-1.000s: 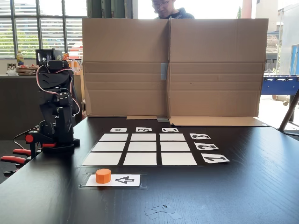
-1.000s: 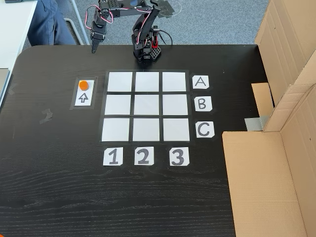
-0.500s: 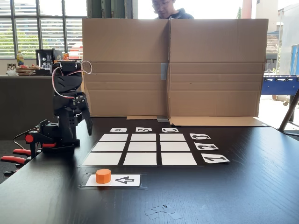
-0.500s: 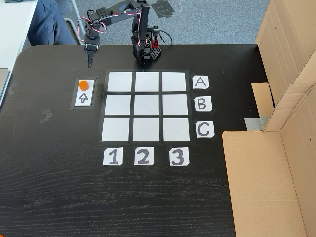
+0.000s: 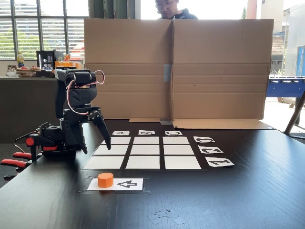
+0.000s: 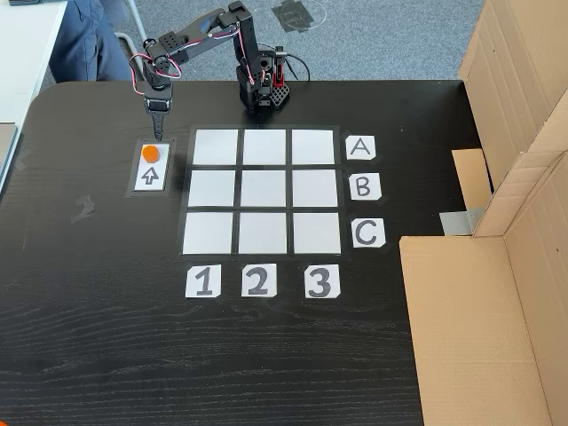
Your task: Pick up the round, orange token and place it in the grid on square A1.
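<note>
The orange token (image 5: 105,180) sits on the arrow card (image 6: 151,167), beside the grid (image 6: 263,192). The claw (image 5: 96,144) hangs released near the token, empty. The token looks light, rigid and smooth; gripping across its curved sides seems best.

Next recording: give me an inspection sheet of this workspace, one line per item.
Surface: dark wood-grain table, a pale smudge at its left in the top-down fixed view.
Job's things: small bright-orange round token on the white arrow card; white 3x3 grid bare, square A1 unoccupied.
Clutter: small paper scraps at the near table edge.
Tool: black two-finger tool open, above the table, short of the token.
Cables: red-white wires looped on the arm.
Surroundings: brown cardboard screen, a person behind it.
</note>
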Action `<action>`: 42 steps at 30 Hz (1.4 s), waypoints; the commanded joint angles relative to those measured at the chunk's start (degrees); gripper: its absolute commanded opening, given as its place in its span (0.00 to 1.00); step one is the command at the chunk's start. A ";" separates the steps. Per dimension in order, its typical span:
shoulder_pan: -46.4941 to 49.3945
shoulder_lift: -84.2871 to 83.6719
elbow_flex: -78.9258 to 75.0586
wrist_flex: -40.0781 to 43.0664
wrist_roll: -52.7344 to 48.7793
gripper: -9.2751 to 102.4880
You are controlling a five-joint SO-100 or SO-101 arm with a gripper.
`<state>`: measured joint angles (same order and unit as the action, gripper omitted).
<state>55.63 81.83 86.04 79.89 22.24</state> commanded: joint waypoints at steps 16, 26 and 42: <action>-0.70 -12.92 -11.78 -2.11 2.29 0.39; -0.44 -19.25 -16.44 -2.37 2.90 0.42; -0.62 -26.02 -22.15 -2.55 2.90 0.41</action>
<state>55.11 55.46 66.53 77.70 24.61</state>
